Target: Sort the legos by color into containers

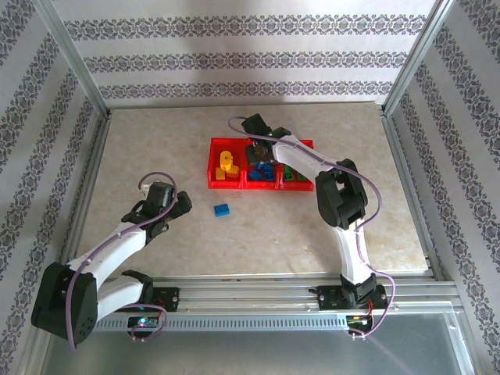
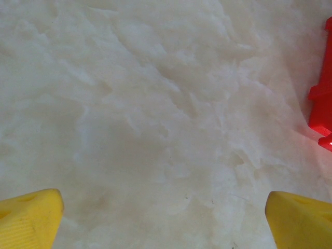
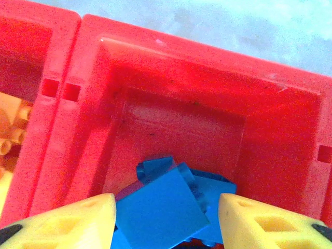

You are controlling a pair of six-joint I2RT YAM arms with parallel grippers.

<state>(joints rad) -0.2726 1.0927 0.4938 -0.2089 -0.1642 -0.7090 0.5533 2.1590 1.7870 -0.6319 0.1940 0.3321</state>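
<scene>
The red tray [image 1: 234, 185] lies near the middle of the surface [image 1: 156, 148], its long axis running left to right in the top view, with its three compartments side by side. Yellow legos [image 1: 226, 162] fill the left compartment, blue legos [image 1: 264, 173] the middle one, and green legos [image 1: 291, 173] the right one. One loose blue lego [image 1: 223, 209] sits flat on the surface just in front of the tray's left end, its long side roughly left to right and slightly skewed.

The right arm [image 1: 344, 203] rises from its base, bends sharply at the elbow and stretches left and forward, so its wrist hangs over the middle compartment. In the wrist view the right fingers [image 3: 67, 223] stand apart, pointing down into that compartment on either side of a blue brick [image 3: 161, 210]. The brick is tilted on top of other blue pieces. I cannot tell whether the fingers press it.

The left arm [image 1: 117, 242] reaches low and forward to the left of the loose lego. The left fingers [image 2: 31, 218] are spread wide over bare surface, with the tray's edge [image 2: 321, 104] off to the right.
</scene>
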